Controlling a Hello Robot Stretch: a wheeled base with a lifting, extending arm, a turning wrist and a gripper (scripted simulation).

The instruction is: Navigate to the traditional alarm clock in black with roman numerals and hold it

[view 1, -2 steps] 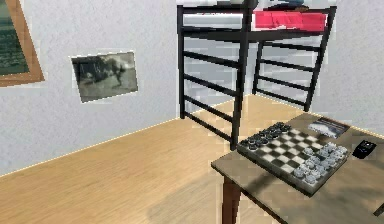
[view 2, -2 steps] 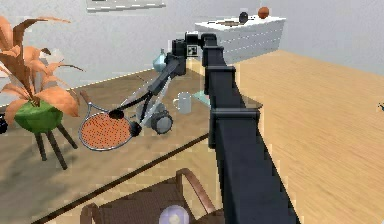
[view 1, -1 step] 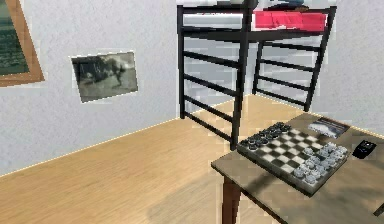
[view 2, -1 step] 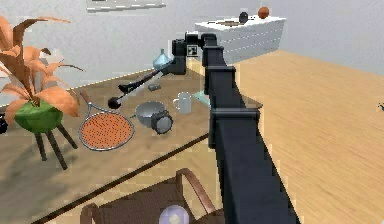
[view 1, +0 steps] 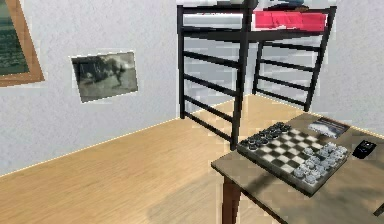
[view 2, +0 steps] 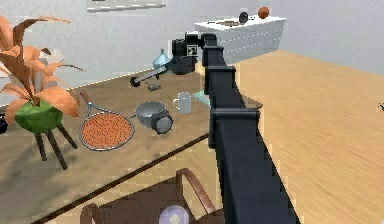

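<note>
- In the arm side view the arm [view 2: 235,130] rises as a dark bar from the bottom edge to the gripper [view 2: 168,68], which is over a wooden table [view 2: 120,165].
- It is not possible to tell whether the jaws hold anything. A blue-green vessel [view 2: 162,58] and a grey bar-shaped thing [view 2: 148,78] are on the table right at their tips.
- A white mug [view 2: 183,101] stands near the jaws, below them in the picture. A small metal pot [view 2: 153,117] lies just left of the mug.
- A racket [view 2: 105,128] with an orange net lies left of the pot.
- A plant [view 2: 35,95] with orange leaves, in a green pot on dark legs, stands well apart from the jaws to the left.
- A white dresser [view 2: 240,38] stands far beyond the jaws, up and to the right.
- On top of the dresser are a small dark round thing [view 2: 243,17] and, near it, a red-brown ball [view 2: 264,12]. The dark thing is too small to say if it is the alarm clock.
- A wooden chair [view 2: 193,188] with a pale ball [view 2: 176,213] on it is at the bottom edge, well below the jaws.
- The forward view shows a black bunk bed [view 1: 215,80] with a red thing [view 1: 290,18] on top.
- In the same view a chessboard [view 1: 295,152] lies on a second table [view 1: 240,170], with a small dark device [view 1: 365,149] beside it.
- Two pictures hang on the wall there, a grey one [view 1: 105,75] and a framed one [view 1: 15,45].
</note>
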